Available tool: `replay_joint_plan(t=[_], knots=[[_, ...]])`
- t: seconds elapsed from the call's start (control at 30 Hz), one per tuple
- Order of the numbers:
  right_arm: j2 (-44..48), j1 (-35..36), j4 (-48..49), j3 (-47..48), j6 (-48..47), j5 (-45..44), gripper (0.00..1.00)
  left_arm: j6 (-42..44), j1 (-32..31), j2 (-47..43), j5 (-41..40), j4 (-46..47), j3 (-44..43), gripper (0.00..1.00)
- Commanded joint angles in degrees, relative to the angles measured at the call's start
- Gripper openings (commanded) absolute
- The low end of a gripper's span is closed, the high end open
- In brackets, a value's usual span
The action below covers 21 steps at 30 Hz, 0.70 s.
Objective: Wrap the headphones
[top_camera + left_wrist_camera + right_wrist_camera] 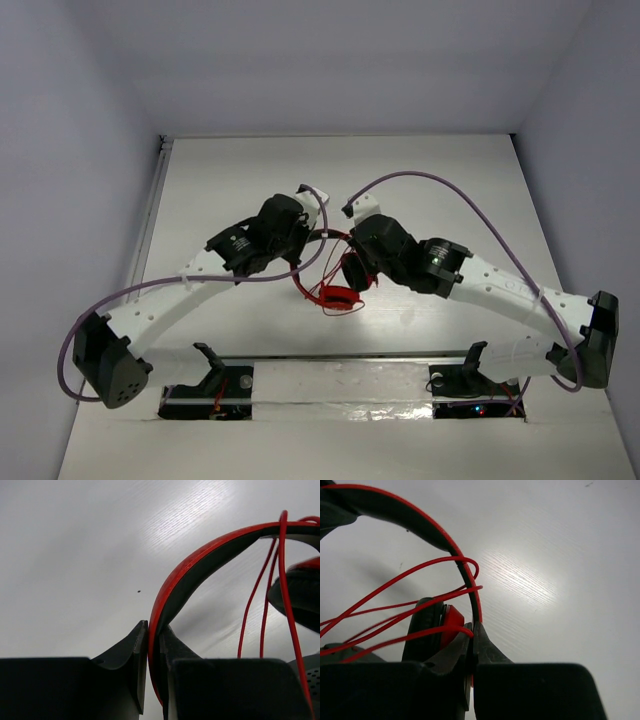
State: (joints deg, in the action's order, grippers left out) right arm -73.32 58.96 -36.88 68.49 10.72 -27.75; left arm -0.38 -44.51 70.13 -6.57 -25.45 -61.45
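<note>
Two arms: the left arm (170, 300) and the right arm (500, 290) are reaching in from the near edge and meeting over the middle of the flat white counter (240, 170).
Red over-ear headphones with a black-and-red headband (338, 296): they are sitting between the two wrists near the middle of the counter; whether they are resting on it or hanging just above it, I cannot tell.
Left gripper (153, 630): its black fingers are clamping on the headband (172, 585), which is arching up and off to the right from the jaws.
Right gripper (473, 627): its jaws are pinching together on the thin red cable (420, 636) right at the fingertips, and the narrow end of the headband is running down just behind them.
Cable loops: several red strands are fanning out to the left of the right gripper and crossing under the headband.
Round red ear cup (447, 625): it is sitting just beside the right gripper's fingers, with strands passing in front of it.
Thick purple robot cables (450, 190): they are looping out from both wrists.
</note>
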Motion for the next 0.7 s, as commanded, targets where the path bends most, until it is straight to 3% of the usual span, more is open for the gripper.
replay_joint_plan(t=[0.0, 0.3, 0.57, 0.67], knots=[[2.6, 0.3, 4.4, -0.5, -1.6, -6.5, 0.00, 0.1, 0.0, -3.9, 8.7, 1.5, 1.2, 0.00], [3.8, 0.3, 8.0, -3.5, -0.4, -9.5, 0.00, 3.5, 0.0, -8.6, 18.4, 2.8, 0.3, 0.00], [7.2, -0.3, 11.9, -6.3, 4.0, -7.0, 0.19, 2.4, 2.4, -11.1, 23.1, 6.7, -1.1, 0.00], [9.9, -3.0, 15.9, -9.5, 5.7, -3.8, 0.20, 1.9, 4.3, -10.9, 24.4, 8.6, -1.0, 0.00]])
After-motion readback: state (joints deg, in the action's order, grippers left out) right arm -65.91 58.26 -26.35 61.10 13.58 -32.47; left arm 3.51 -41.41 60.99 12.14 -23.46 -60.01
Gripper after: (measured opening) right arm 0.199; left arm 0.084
